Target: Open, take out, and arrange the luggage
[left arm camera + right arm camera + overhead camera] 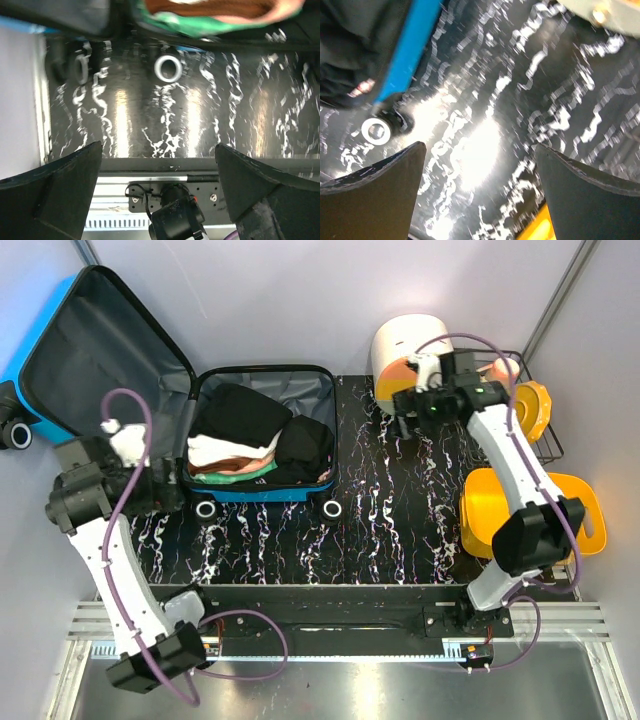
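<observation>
Left fingers (50, 195) and right fingers (375, 190) gape wide and empty; I see the bright-blue hard-shell luggage (262, 496) open on the black marbled desk (400, 500), folded clothes (240, 435) not yet unpacked.

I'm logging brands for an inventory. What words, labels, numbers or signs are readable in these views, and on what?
No text can be read in any view.
A pale patch on the black garment in the luggage may be a label, but it is too blurred to read.
</observation>
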Tool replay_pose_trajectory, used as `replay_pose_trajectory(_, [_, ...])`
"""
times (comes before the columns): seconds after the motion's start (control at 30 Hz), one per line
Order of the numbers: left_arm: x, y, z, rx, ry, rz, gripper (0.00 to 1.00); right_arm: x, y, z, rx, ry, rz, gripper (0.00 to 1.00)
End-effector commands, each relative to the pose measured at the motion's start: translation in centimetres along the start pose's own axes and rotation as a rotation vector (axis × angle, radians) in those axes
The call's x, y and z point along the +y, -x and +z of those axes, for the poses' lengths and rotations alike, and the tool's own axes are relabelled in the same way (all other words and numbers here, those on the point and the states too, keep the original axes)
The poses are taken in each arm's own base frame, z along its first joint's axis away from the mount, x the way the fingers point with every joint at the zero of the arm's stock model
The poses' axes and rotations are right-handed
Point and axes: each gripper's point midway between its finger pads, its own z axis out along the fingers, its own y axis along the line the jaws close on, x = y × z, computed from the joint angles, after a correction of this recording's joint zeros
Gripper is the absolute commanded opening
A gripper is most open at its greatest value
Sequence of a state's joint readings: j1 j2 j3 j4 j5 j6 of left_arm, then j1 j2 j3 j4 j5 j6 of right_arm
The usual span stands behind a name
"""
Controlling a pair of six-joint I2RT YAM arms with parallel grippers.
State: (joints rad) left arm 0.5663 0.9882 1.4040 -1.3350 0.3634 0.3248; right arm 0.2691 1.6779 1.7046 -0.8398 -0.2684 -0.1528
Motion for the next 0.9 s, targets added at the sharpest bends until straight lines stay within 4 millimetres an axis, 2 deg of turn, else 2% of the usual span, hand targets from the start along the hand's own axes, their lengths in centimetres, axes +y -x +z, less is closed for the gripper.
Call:
replay_pose_trajectory(0.0, [-4.5, -1.5, 0.7, 0.033, -0.192, 0.219, 0.99, -2.6, -6.4, -4.7, 0.176, -0.007, 0.030, 1.00])
replay_pose_trajectory(0.07, [-5.9, -1.3, 1.3, 0.025, -0.235, 0.249, 0.99, -4.4, -8.7, -6.4, 0.227, -0.069, 0.047, 1.00])
replay_pose_trajectory(0.1, [-6.3, -1.1, 1.4, 0.016, -0.249, 0.259, 0.99, -6.1, -10.5, -7.0, 0.258, -0.109, 0.099, 1.00])
replay_pose_trajectory(0.17, [-7.0, -0.2, 1.9, -0.011, -0.264, 0.272, 0.99, -7.7, -12.4, -8.9, 0.274, -0.168, 0.120, 1.00])
replay_pose_trajectory(0.2, [-7.3, 0.1, 2.1, -0.018, -0.272, 0.278, 0.99, -8.5, -14.1, -9.4, 0.303, -0.191, 0.150, 1.00])
replay_pose_trajectory(0.23, [-7.9, 0.6, 2.3, -0.026, -0.291, 0.289, 0.99, -9.0, -14.9, -10.0, 0.315, -0.208, 0.158, 1.00])
replay_pose_trajectory(0.27, [-8.0, 1.0, 2.5, -0.033, -0.286, 0.289, 0.99, -8.9, -15.5, -10.7, 0.321, -0.211, 0.152, 1.00])
replay_pose_trajectory(0.37, [-8.6, 2.2, 2.9, -0.058, -0.304, 0.289, 0.99, -8.7, -18.2, -11.0, 0.385, -0.203, 0.187, 1.00])
replay_pose_trajectory(0.4, [-8.8, 2.5, 3.0, -0.063, -0.307, 0.284, 0.99, -8.5, -19.5, -10.7, 0.419, -0.193, 0.203, 1.00])
replay_pose_trajectory(0.5, [-9.4, 3.9, 3.3, -0.083, -0.334, 0.263, 0.99, -7.7, -21.4, -9.5, 0.462, -0.144, 0.242, 0.99])
replay_pose_trajectory(0.6, [-9.8, 5.2, 3.6, -0.096, -0.351, 0.243, 0.99, -6.1, -21.7, -7.8, 0.461, -0.036, 0.321, 0.96])
replay_pose_trajectory(0.63, [-9.9, 5.5, 3.9, -0.099, -0.354, 0.241, 0.99, -5.2, -21.2, -7.2, 0.442, 0.021, 0.349, 0.95])
replay_pose_trajectory(0.7, [-10.0, 6.1, 3.8, -0.111, -0.354, 0.240, 0.99, -4.8, -20.9, -6.1, 0.433, 0.072, 0.394, 0.93])
replay_pose_trajectory(0.8, [-10.1, 6.6, 4.0, -0.118, -0.355, 0.235, 0.99, -4.0, -19.7, -4.5, 0.389, 0.137, 0.441, 0.84])
replay_pose_trajectory(0.83, [-10.1, 6.8, 3.9, -0.123, -0.354, 0.234, 0.99, -3.8, -19.4, -4.0, 0.384, 0.144, 0.443, 0.75])
replay_pose_trajectory(0.87, [-10.1, 6.9, 3.9, -0.129, -0.347, 0.232, 0.99, -3.5, -19.0, -3.5, 0.370, 0.145, 0.452, 0.71])
